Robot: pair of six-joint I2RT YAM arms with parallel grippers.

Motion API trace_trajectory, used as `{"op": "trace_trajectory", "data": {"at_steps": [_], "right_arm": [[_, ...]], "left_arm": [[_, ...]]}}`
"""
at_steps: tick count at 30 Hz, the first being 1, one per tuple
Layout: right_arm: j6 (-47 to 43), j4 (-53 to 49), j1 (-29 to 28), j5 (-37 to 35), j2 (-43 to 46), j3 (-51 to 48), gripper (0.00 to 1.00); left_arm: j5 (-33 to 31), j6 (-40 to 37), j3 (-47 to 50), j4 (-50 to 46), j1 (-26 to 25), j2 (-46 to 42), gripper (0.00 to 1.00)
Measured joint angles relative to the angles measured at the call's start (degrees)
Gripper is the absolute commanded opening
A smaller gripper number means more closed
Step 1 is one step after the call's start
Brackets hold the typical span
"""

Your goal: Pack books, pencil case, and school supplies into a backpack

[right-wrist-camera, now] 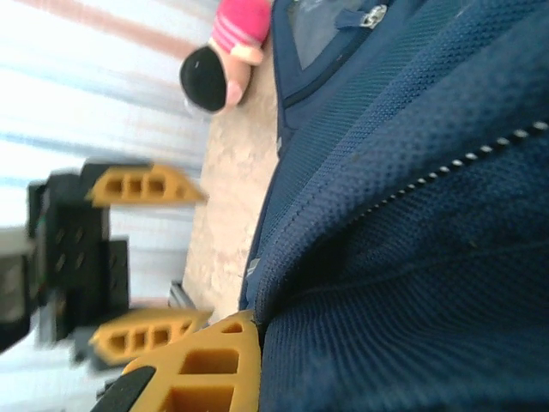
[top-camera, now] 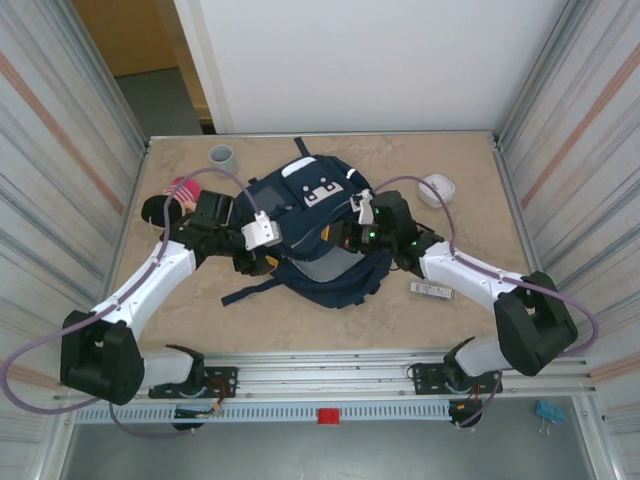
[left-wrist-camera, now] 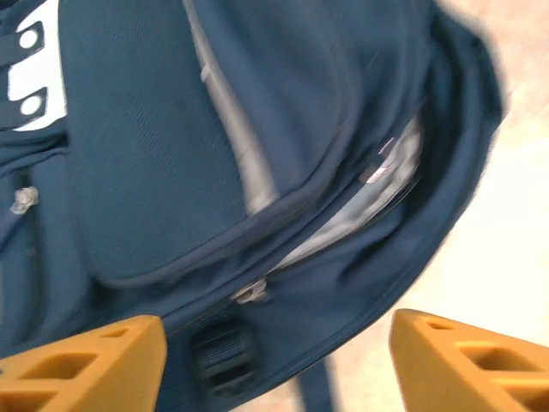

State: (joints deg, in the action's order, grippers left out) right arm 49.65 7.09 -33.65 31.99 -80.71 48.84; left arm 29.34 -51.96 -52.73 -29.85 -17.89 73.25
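Left gripper (left-wrist-camera: 276,326) wide open, empty; backpack (left-wrist-camera: 154,154) mouth at 1 o'clock. Right gripper (right-wrist-camera: 250,330) pinched shut, apparently on backpack rim. Advice: hold rim high, lift left clear without snagging fabric.

Beige marbled tabletop (top-camera: 330,325) — corrugated metal side walls (top-camera: 60,150), white back panel (top-camera: 380,60).

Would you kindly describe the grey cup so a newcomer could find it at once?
Start at the navy backpack in the middle of the table. Beyond its far left side, near the back edge, stands the cup. It is grey, round and open-topped, unlike the pink doll nearby.
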Motion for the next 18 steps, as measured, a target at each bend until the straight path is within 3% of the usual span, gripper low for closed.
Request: {"op": "trace_trajectory", "data": {"at_steps": [6,11,15,18], "right_arm": [[-7.9,-9.2,4.3,10.1,-0.3,2.5,0.03],[-12.1,-14.1,5.6,14.6,-1.8,5.0,0.04],[-14.6,-16.2,6.7,16.3,-3.3,6.5,0.04],[-16.0,-16.7,8.3,18.0,-4.3,6.9,0.04]], "left_arm": [[-2.4,-7.3,-0.5,3.8,0.5,6.4,0.87],[-2.6,-11.5,-0.5,8.0,-1.5,11.7,0.84],[-2.9,-13.7,-0.7,9.1,-3.4,14.9,0.53],[-2.9,-14.4,-0.9,8.3,-3.8,15.0,0.14]]}}
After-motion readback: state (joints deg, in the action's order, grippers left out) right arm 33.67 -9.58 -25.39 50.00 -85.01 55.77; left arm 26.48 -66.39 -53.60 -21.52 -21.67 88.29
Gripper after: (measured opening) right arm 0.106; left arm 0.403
